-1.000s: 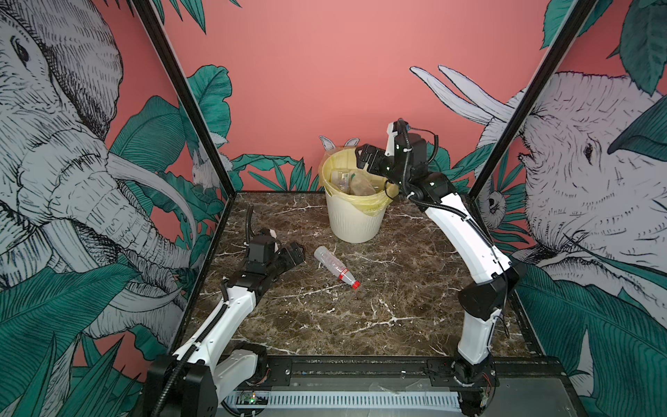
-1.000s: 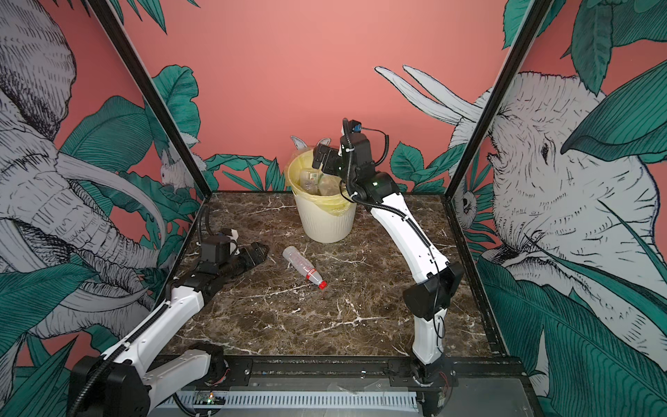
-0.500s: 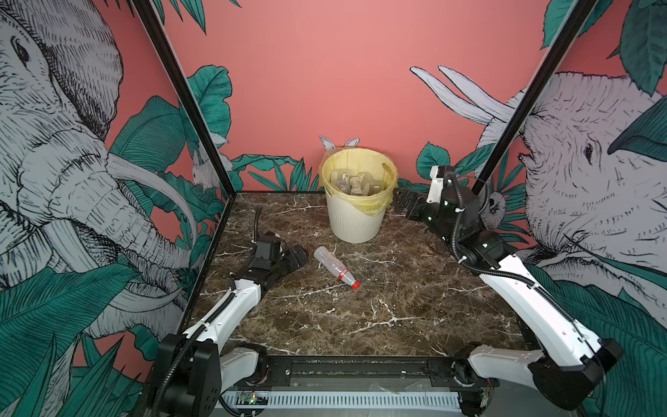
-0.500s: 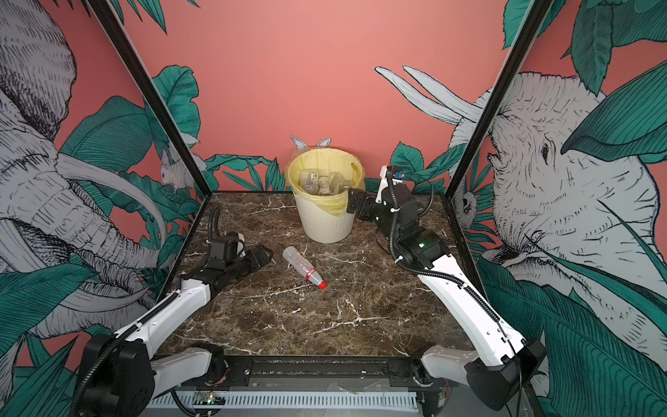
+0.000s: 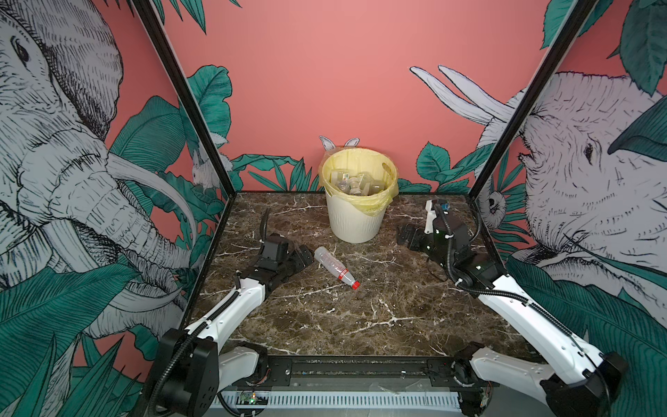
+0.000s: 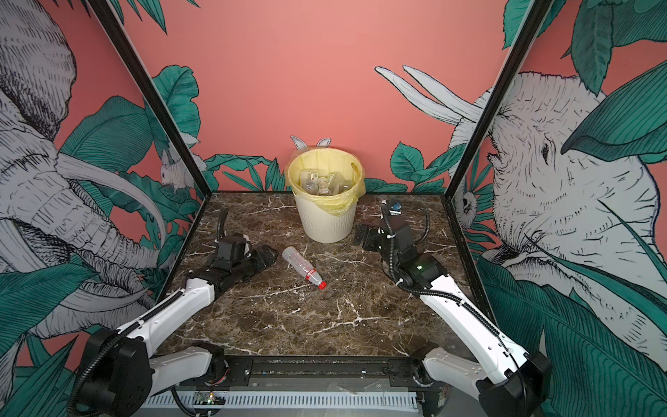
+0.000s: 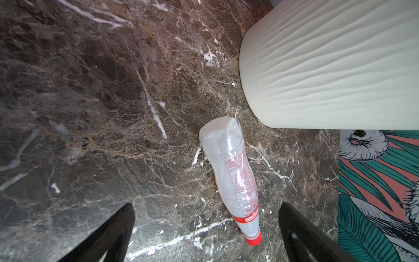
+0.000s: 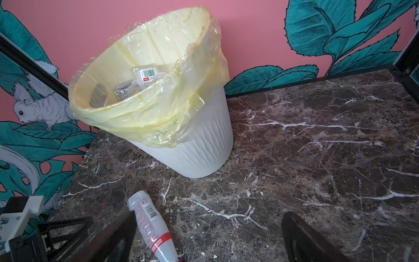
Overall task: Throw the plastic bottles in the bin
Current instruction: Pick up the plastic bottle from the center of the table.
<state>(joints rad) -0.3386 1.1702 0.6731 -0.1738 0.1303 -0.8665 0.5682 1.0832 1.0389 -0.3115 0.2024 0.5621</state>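
— Mid-left, the left gripper (image 5: 302, 257) is spread wide, empty; the red-capped bottle (image 5: 334, 267) lies just beside it, centre.
— A bump could roll it away. The bin (image 5: 355, 224) stands upper centre; the right gripper (image 5: 406, 234), spread too, empty.

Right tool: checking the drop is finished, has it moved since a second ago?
Yes. The right tool has come away from over the bin's mouth and down, and now sits low beside the bin's wall, open and empty.
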